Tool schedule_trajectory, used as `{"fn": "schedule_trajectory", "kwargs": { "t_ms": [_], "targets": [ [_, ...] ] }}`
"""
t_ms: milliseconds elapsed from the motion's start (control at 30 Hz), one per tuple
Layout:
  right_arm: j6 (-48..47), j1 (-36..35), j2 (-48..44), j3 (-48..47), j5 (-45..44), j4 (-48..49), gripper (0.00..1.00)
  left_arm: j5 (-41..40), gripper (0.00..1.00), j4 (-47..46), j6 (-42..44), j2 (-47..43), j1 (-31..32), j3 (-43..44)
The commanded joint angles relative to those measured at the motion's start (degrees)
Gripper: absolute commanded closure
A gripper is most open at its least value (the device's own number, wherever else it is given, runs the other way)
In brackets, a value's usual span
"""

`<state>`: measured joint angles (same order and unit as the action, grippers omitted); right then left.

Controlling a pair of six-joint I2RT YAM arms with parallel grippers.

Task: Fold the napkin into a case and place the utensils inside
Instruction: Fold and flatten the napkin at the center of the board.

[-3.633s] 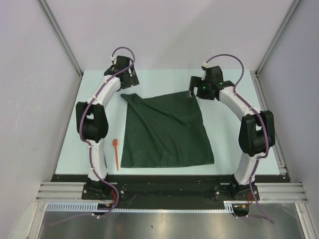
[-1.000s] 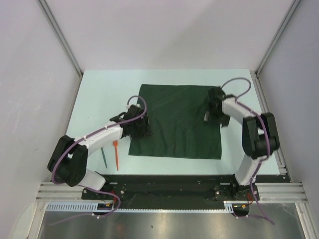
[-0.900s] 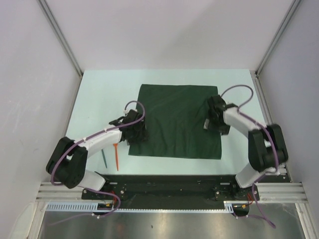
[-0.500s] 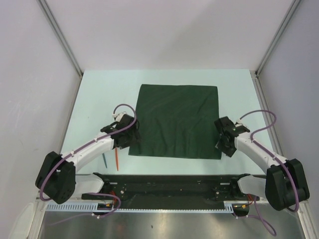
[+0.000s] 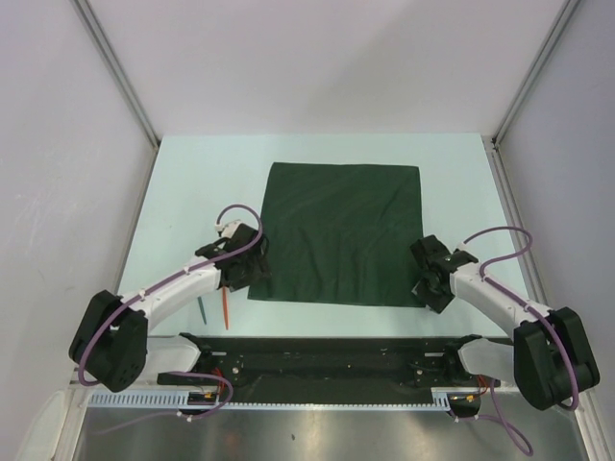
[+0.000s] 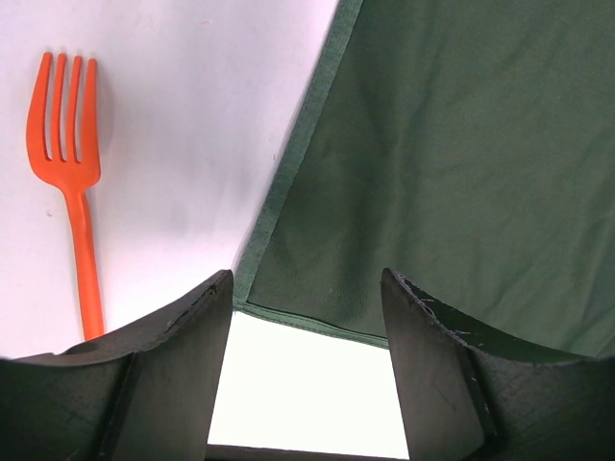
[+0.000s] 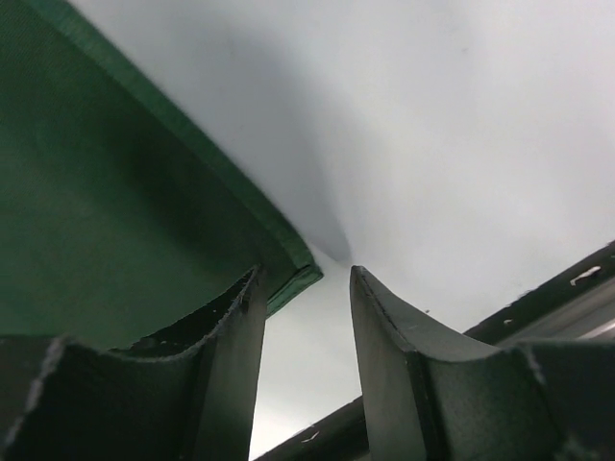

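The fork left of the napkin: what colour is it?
The fork is plain orange-red, shown best in the left wrist view.

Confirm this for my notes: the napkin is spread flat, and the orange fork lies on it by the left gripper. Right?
No. The left wrist view shows the orange fork on the table beside the green napkin, not on it. The rest holds: napkin flat, fork by the left gripper.

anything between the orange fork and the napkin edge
Nothing: the left wrist view shows only bare table between the orange fork and the napkin hem.
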<state>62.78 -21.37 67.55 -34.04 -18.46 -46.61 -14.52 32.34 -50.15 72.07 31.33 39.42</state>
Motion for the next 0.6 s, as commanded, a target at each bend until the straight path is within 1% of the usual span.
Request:
{"fn": "schedule_trajectory", "kwargs": {
  "t_ms": [0,167,333,367,567],
  "targets": [
    [3.66,-1.92,0.56,0.20,-0.26,1.43,0.55,-1.47,0.32,0.44,-1.44,-0.27,-0.13,-0.48],
    [6.47,-3.24,3.11,0.03,-1.31,0.47,0.55,-1.82,0.25,2.11,-1.88,1.14,-0.22,0.13],
    [11.57,-3.86,2.07,1.87,-1.93,0.02,0.64,-2.44,0.22,2.47,-2.06,1.58,-0.22,-0.48],
    [11.83,-3.77,1.80,2.74,-2.02,0.38,0.71,-2.26,0.22,2.29,-2.06,1.84,-0.13,-0.66],
    [12.19,-3.86,-1.01,2.58,-4.39,-1.29,0.95,-1.65,0.21,2.38,-2.41,3.86,-0.13,-1.10]
  ]
}}
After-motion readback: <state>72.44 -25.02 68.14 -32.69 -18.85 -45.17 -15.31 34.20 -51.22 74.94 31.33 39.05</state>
